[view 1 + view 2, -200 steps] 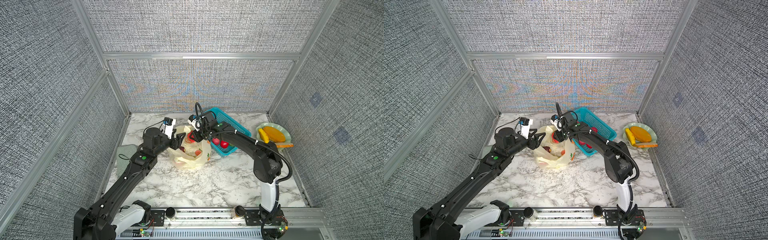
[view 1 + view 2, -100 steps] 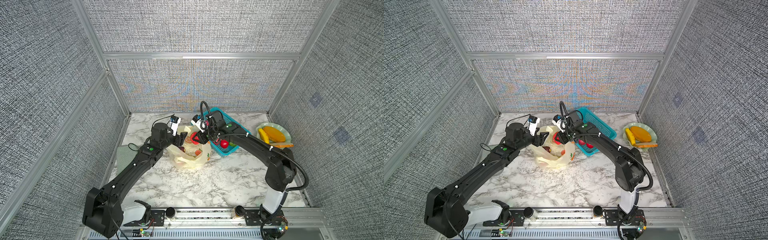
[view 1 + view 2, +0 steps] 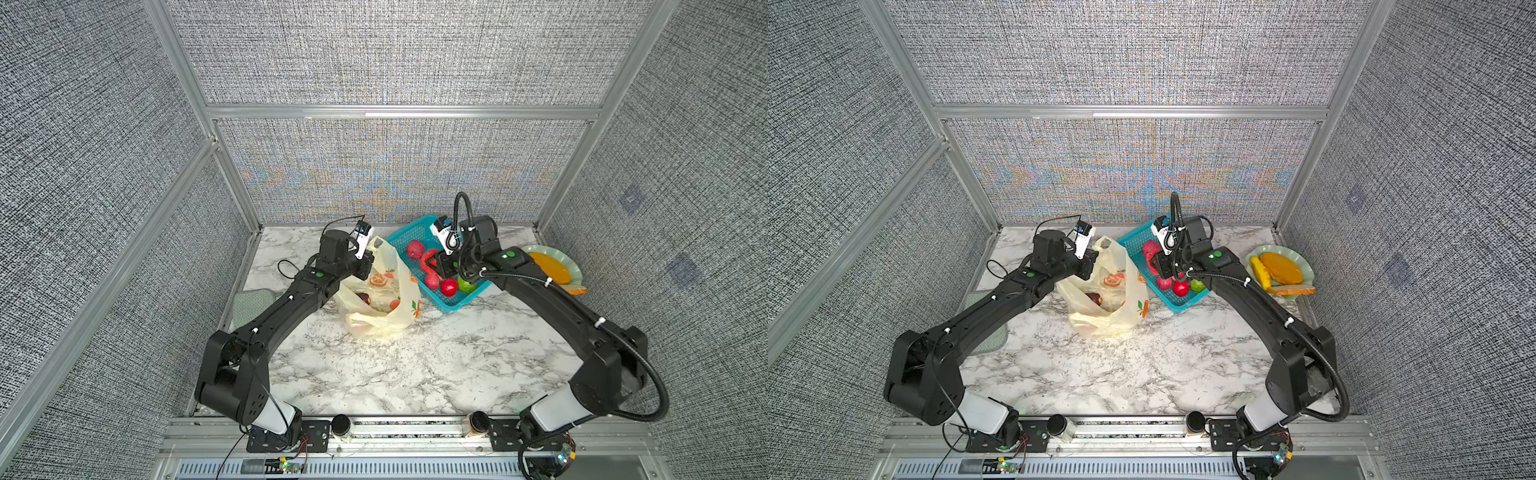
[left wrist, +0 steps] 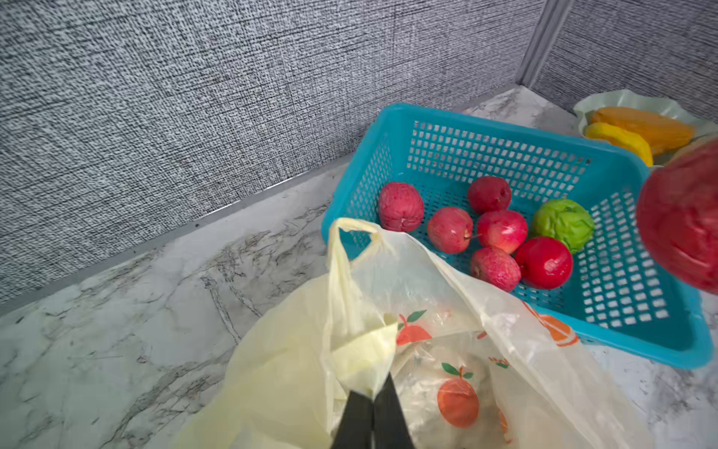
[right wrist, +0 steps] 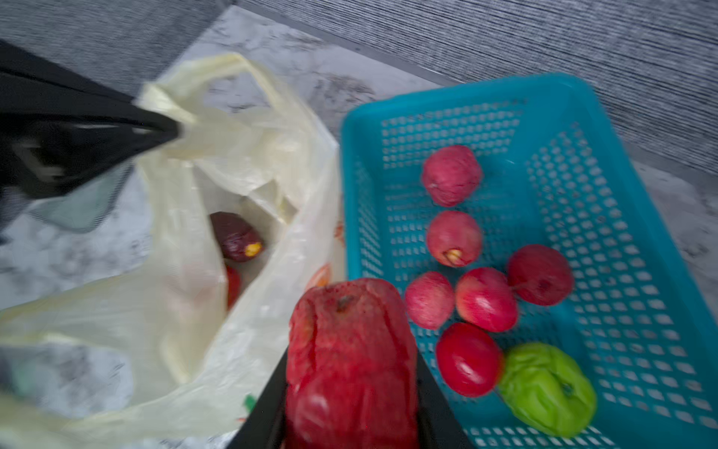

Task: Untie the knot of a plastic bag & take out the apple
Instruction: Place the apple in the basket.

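Observation:
The pale yellow plastic bag (image 3: 388, 305) (image 3: 1106, 305) printed with oranges stands open on the marble, one handle loop (image 4: 351, 229) upright. No knot shows. My left gripper (image 4: 373, 392) (image 3: 368, 266) is shut on the bag's rim at its left side. A wrinkled red apple (image 5: 349, 350) (image 4: 685, 217) is clamped in my right gripper (image 5: 349, 392) (image 3: 436, 268), which hangs above the near-left corner of the teal basket (image 3: 453, 306). A dark red fruit (image 5: 235, 237) lies inside the bag.
The teal basket (image 5: 466, 89) (image 4: 505, 124) holds several red apples and a green fruit (image 5: 548, 388). A pale green plate (image 3: 1304, 266) with yellow and orange food stands at the right. A green cloth (image 3: 249, 303) lies at the left edge.
My left gripper has shut on the bag's rim. My right gripper has carried the red apple out of the bag and to the right, over the basket.

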`<state>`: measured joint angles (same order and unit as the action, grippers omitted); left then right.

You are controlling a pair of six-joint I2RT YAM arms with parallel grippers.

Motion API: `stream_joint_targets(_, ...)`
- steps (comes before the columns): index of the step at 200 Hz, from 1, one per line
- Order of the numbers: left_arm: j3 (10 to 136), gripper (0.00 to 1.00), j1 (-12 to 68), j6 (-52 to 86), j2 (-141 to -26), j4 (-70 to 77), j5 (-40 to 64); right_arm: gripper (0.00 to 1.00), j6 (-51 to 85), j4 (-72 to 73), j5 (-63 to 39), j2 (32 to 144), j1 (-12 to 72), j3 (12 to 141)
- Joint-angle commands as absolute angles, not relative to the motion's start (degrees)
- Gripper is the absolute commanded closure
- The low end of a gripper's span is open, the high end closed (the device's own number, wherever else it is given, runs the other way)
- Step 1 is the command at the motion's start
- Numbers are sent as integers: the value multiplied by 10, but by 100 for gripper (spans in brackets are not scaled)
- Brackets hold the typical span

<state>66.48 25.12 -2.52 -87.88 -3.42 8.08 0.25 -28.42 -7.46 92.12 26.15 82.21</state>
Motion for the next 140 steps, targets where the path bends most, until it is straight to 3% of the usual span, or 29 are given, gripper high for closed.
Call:
stream_joint_targets(1, 688, 100, 250, -16, -885, -63, 9, 70, 13, -287, 27, 976, 241, 835)
stream_joint_targets(52, 720, 100, 250, 8, -834, -136, -98, 68, 10, -301, 60, 1150, 208, 962)
stream_joint_targets(65, 721, 100, 250, 18, -814, -157, -112, 45, 5, -310, 59, 1179, 203, 994)
stream_joint_targets(90, 715, 100, 250, 39, -773, -188, -144, 26, -5, -319, 20, 1182, 202, 1023)
stream_joint_targets(140, 708, 100, 250, 80, -734, -214, -175, 12, -15, -274, -92, 1047, 238, 966)
